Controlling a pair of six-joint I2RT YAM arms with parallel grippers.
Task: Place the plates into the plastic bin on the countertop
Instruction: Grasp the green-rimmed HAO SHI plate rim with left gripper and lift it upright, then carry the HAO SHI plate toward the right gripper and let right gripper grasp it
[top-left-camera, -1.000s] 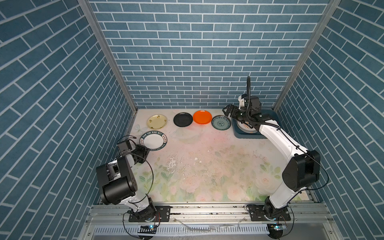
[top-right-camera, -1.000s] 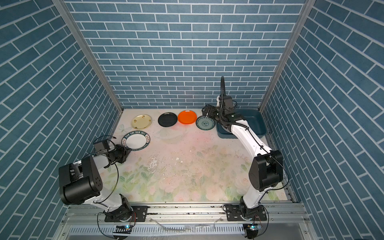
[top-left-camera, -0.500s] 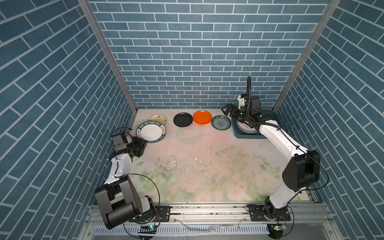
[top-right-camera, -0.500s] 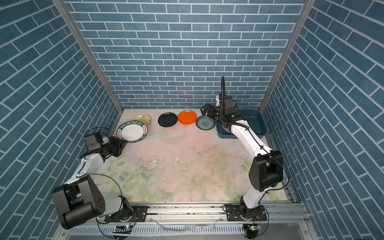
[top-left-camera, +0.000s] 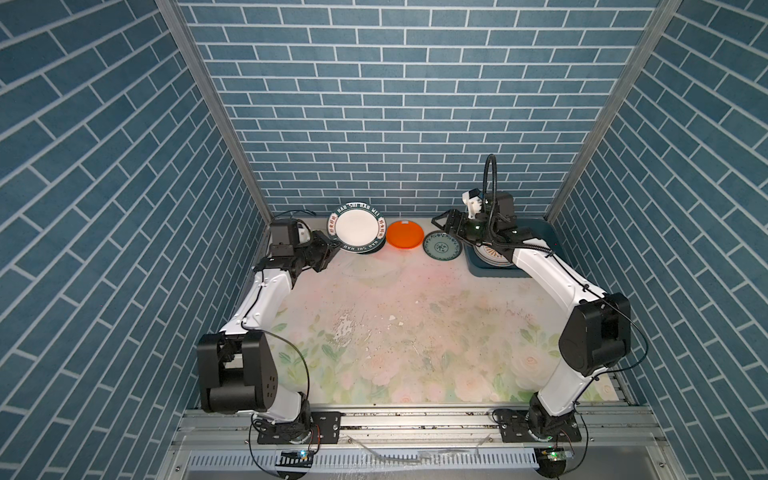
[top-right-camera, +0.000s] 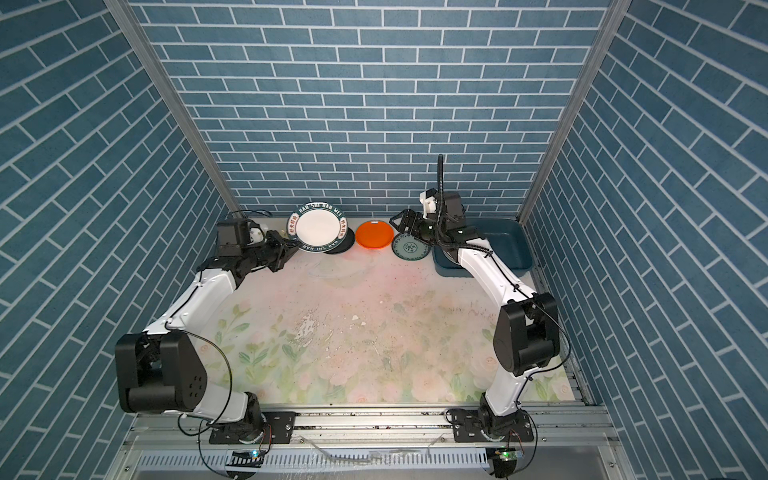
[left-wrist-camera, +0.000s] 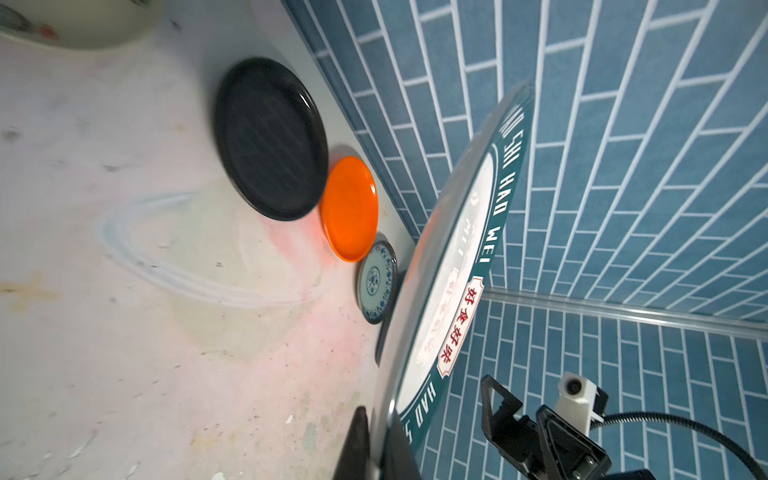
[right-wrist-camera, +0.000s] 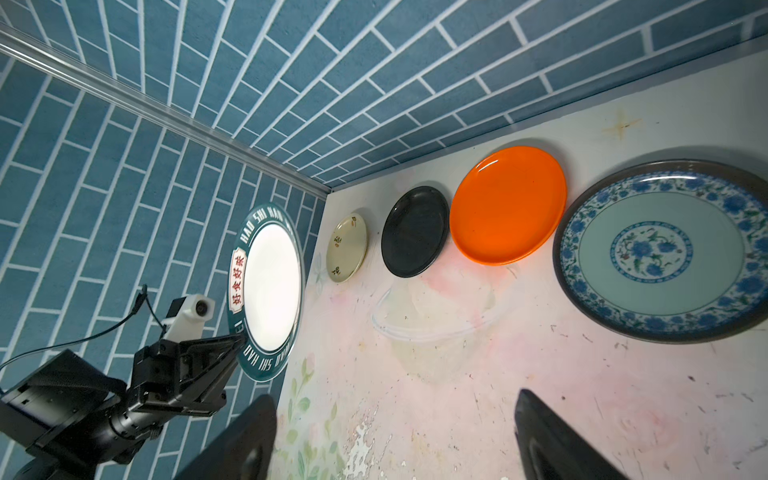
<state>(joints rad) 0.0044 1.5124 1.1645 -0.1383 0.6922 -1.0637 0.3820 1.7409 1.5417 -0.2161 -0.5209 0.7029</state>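
Jaws shut, left gripper holds lettered plate, half hiding black plate.

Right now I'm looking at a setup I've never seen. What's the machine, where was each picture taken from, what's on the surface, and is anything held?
Two robot arms work over a flowered countertop. Two pictures look down from overhead; two come from cameras on the arms' wrists. The left hand grips a lettered plate, lifted and tilted. The right hand is open and empty, near the teal-patterned plate. A cream-yellow plate, a black plate and an orange plate lie by the back wall. The plastic bin holds a sunburst plate.
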